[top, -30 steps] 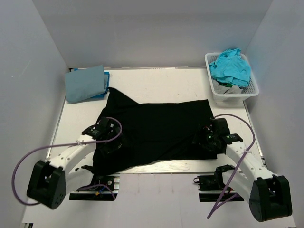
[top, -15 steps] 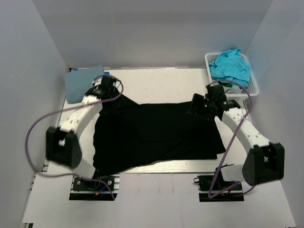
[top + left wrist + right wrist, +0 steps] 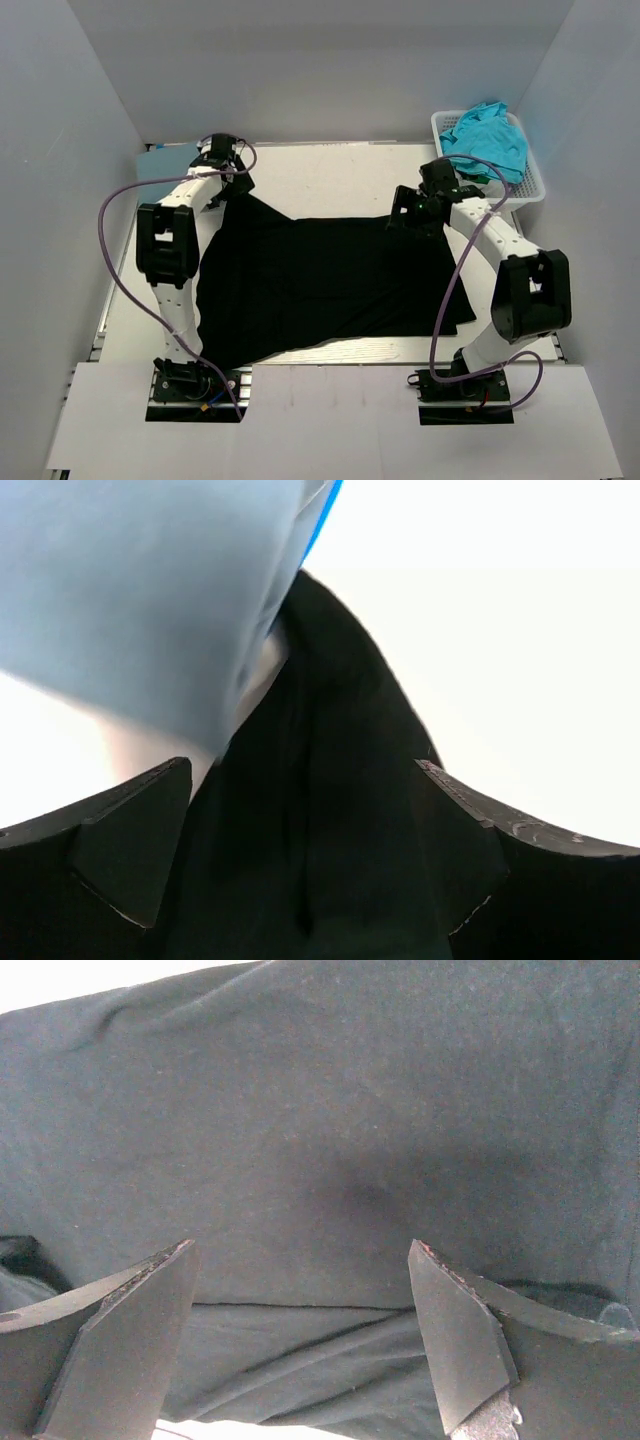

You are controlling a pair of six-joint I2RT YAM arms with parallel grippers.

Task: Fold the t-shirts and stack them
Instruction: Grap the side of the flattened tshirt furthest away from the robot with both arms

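Spanning 9 to 3 o'clock, black t-shirt (image 3: 330, 285) has its 10 o'clock corner under left gripper (image 3: 234, 184), 2 o'clock corner under right gripper (image 3: 404, 216), both spread open, empty.

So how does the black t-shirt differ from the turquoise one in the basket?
The black t-shirt lies spread out on the table; the turquoise t-shirt sits crumpled in the white basket. The black one covers far more area than the turquoise one. Both are plain soft cloth.
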